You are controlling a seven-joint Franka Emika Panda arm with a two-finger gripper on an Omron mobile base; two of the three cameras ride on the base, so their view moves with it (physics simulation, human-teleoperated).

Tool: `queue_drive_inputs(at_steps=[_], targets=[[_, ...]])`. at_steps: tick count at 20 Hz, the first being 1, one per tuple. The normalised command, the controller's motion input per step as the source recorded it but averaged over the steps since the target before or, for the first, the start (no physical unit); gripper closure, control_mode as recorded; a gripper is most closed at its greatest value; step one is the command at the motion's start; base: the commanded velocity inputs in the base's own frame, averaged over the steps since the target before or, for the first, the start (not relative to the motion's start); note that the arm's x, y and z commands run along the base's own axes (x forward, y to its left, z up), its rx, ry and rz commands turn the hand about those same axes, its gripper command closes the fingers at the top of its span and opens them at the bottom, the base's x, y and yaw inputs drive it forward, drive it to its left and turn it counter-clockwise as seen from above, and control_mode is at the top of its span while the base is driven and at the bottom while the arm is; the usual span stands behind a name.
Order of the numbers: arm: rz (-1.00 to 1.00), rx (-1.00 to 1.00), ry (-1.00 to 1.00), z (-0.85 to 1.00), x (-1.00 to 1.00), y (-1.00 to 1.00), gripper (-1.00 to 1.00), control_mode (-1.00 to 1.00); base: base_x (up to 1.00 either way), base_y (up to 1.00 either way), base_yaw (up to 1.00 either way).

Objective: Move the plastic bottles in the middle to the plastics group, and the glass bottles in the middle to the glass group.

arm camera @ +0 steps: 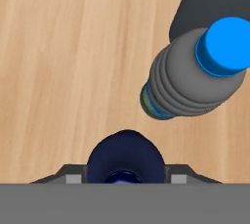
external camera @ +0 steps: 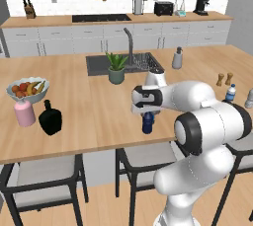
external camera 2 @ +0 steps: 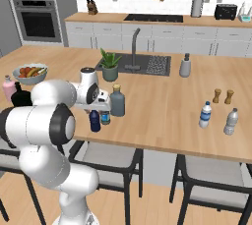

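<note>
Three bottles stand clustered near the counter's point(external camera 2: 162, 116) front edge, forward of the sink point(external camera 2: 147, 64), and I take the navy bottle point(external camera 2: 94, 121) as my landmark. My gripper point(external camera 2: 101, 107) hangs directly above it; in the hand view the navy bottle point(arm camera: 125, 157) sits between my fingertips point(arm camera: 73, 179), which flank its shoulders. Whether they press on it I cannot tell. Just beside the navy bottle is the clear blue-capped bottle point(arm camera: 193, 78), and behind that the taller grey-blue bottle point(external camera 2: 117, 101). Well to the right of the navy bottle stand the water bottle point(external camera 2: 205, 115) and pale clear bottle point(external camera 2: 230, 122); well to its left, the pink bottle point(external camera: 23, 112) and black bottle point(external camera: 50, 118)
</note>
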Motion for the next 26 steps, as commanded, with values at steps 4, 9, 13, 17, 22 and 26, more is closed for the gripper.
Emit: queue_drive_inputs(at_steps=[4,9,13,17,22,26], targets=[[0.00,0.00,0.00,0.00,-0.10,0.00,1.00,-1.00,0.00,0.00,0.00],[0.00,0.00,-0.05,0.15,-0.66,-0.15,1.00,-1.00,0.00,0.00,0.00],[0.00,0.00,-0.07,0.44,-0.65,-0.41,1.00,-1.00,0.00,0.00,0.00],[0.00,0.00,0.00,0.48,-0.42,-0.81,1.00,-1.00,0.00,0.00,0.00],[0.00,0.00,0.00,0.39,-0.14,-1.00,1.00,-1.00,0.00,0.00,0.00],[0.00,0.00,0.00,0.41,0.00,-1.00,1.00,-1.00,0.00,0.00,0.00]])
